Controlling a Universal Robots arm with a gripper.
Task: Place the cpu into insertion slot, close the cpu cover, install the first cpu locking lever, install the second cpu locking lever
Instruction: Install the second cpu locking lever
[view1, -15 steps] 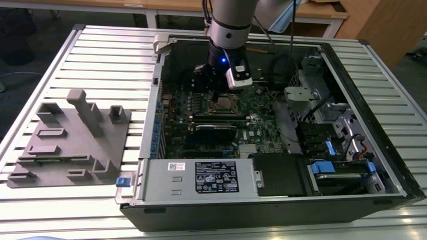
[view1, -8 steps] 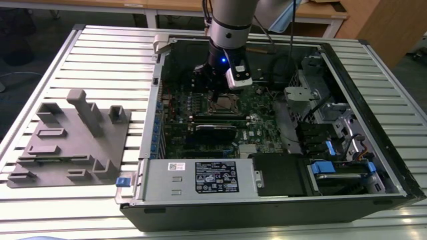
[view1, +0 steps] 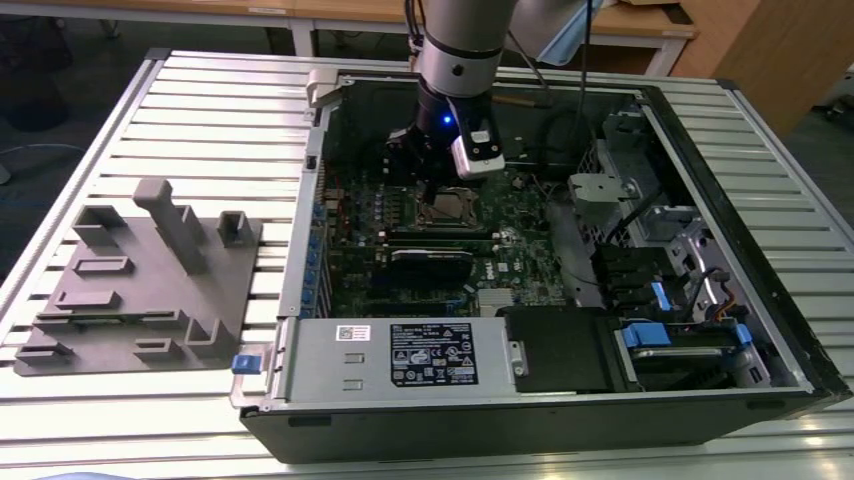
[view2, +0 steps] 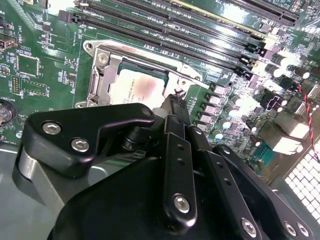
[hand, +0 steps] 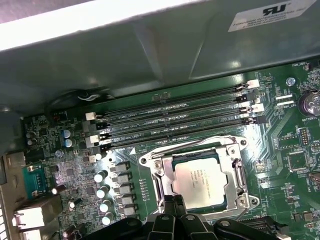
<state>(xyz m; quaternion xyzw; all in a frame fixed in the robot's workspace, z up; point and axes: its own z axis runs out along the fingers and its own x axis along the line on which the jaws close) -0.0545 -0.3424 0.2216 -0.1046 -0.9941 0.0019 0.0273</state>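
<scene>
Your claw (view2: 175, 102), seemingly together, sits at the cover (hand: 200, 150) edge over the cpu (hand: 202, 180); press squarely.

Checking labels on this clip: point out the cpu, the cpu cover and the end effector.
cpu (hand: 201, 180), first wrist view, middle of its metal top.
cpu cover (hand: 236, 176), first wrist view, side bar of the frame.
end effector (view2: 172, 107), second wrist view, at its fingertips.
</scene>
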